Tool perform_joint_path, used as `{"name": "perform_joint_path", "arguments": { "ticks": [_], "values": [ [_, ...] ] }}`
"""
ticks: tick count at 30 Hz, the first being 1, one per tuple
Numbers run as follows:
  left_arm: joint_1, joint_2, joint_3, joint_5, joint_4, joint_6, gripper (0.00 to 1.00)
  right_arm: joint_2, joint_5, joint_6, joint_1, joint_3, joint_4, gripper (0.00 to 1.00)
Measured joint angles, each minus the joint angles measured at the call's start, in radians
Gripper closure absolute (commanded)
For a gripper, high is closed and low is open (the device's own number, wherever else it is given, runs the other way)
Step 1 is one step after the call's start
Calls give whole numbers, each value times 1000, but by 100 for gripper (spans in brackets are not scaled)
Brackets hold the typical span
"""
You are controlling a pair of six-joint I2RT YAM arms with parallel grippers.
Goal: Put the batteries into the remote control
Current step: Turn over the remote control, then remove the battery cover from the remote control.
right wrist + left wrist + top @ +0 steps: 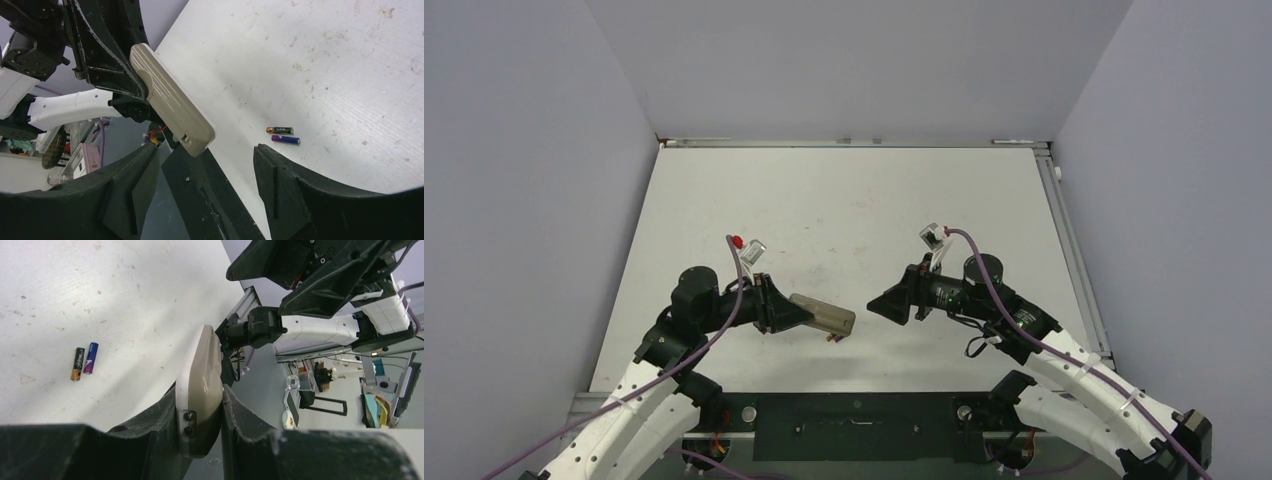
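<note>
The white surface (844, 200) carries both arms at its near edge, and the two grippers face each other over its near-centre area. The left gripper (802, 313) is closed down to the thickness of the remote control (824, 316) and clamps one end of it between its fingers (160, 425). The handset's other end projects straight out from the fingertips toward the right gripper (876, 302), with a clear gap between them. The handset is held flat. Its white side is to one finger, and its beige-grey ribbed face, with a small notch near the free end, is turned toward the right wrist camera. The right gripper stands with its jaws spread wide and nothing between them. Two batteries lie on the surface, just to the near side of the remote control's free end and between the two grippers, closer to the left one. The purple battery (90, 358) and the green-and-black battery (77, 363) lie parallel, side by side. Whether they touch cannot be determined.
</note>
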Motion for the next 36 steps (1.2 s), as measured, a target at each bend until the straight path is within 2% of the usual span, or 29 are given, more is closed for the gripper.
{"name": "perform_joint_path", "arguments": {
  "ticks": [5, 18, 36],
  "values": [
    [0, -25, -26, -63, 0, -60, 100, 2, 2, 47, 10, -32, 23, 33],
    [0, -130, -103, -190, 5, -203, 100, 43, 90, 192, 146, -38, 134, 33],
    [-28, -153, -148, -254, 8, -253, 100, 148, 251, 298, 274, -38, 224, 32]
  ]
}}
